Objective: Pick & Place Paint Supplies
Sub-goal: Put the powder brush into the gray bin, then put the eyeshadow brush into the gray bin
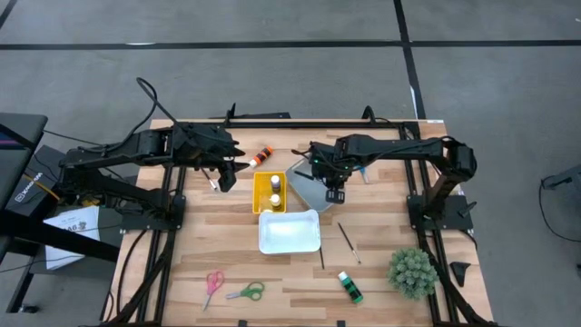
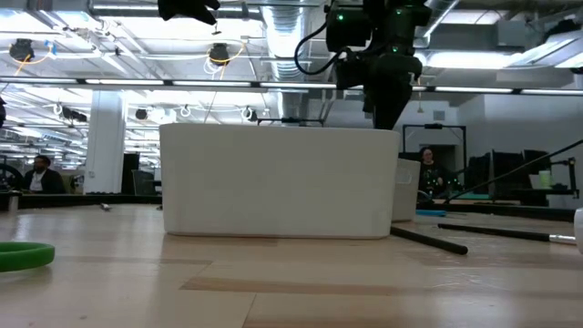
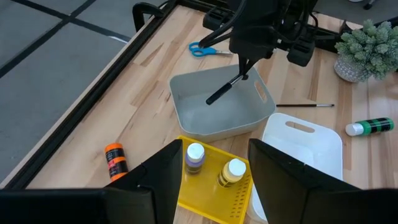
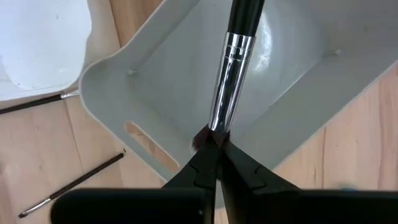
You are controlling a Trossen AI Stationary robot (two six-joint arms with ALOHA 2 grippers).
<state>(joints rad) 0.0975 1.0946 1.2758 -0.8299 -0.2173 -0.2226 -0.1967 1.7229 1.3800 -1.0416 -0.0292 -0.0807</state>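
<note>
Your right gripper [image 4: 214, 146], pinched shut on a paintbrush [image 4: 235, 62] over the grey bin [image 4: 118, 93] — thin grip (end-held), so it may swing and miss; left gripper [image 3: 214, 171] gapes empty.

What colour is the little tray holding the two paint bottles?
Yellow. The tray shows best in the left wrist view, with two bottles standing in it.

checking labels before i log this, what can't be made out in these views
- Left tool: left wrist view, bottom edge cuts its fingers; open gap shows.
- Yellow tray: same view, the fingers hide its sides.
- Grey bin: low view, white bin hides most of it.
- Paintbrush: right wrist view, top edge cuts its end; right tool grips it.
- Pink scissors: high view, too small for detail.
</note>
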